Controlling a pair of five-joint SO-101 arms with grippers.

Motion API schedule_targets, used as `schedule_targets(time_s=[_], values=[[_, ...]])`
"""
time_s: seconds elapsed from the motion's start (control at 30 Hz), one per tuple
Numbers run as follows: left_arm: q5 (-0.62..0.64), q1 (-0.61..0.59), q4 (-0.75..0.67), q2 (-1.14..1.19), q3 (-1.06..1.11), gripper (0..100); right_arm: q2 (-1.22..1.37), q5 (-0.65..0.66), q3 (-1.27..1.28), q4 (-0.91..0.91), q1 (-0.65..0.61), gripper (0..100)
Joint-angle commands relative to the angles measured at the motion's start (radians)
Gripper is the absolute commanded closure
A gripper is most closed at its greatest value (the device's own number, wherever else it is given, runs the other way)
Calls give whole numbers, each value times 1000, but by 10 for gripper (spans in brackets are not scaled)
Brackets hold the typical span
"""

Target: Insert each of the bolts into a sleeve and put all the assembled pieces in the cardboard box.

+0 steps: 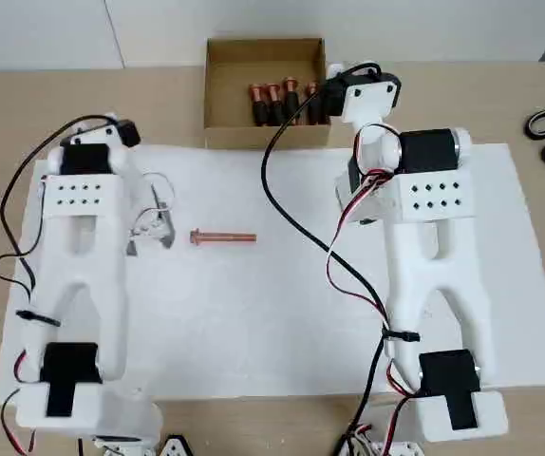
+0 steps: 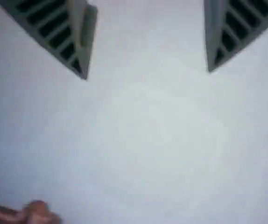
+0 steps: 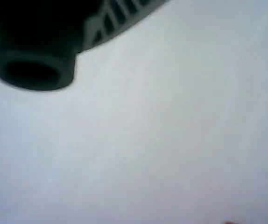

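While four assembled pieces [image 1: 287, 103] lie in the cardboard box [image 1: 253, 139], one bare bolt [image 1: 223, 237] waits on the white sheet [image 1: 272, 323]. My left gripper [image 2: 147, 72] hangs released just beside the bolt's head, jaws wide apart. My right gripper [image 1: 361, 204] clasps a black sleeve [image 3: 31, 65]. By my reckoning, one insertion and one boxing remain.
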Motion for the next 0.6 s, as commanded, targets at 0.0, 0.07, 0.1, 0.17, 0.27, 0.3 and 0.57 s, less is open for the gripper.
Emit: schedule_targets(time_s=[0.0, 0.07, 0.1, 0.17, 0.27, 0.3, 0.57], values=[[48, 97, 21, -114, -48, 840, -58, 0, 2, -5, -8, 994], [80, 137, 20, -135, -48, 840, -58, 0, 2, -4, -8, 994], [112, 146, 9, -137, -48, 840, -58, 0, 2, -4, -8, 994], [187, 149, -11, -127, -48, 840, -58, 0, 2, -4, -8, 994], [307, 149, -21, -95, -47, 840, -58, 0, 2, -2, -8, 994], [347, 149, -21, -80, -47, 840, -58, 0, 2, -2, -8, 994], [551, 152, -81, 101, -48, 843, -58, 0, 2, 12, -8, 994]])
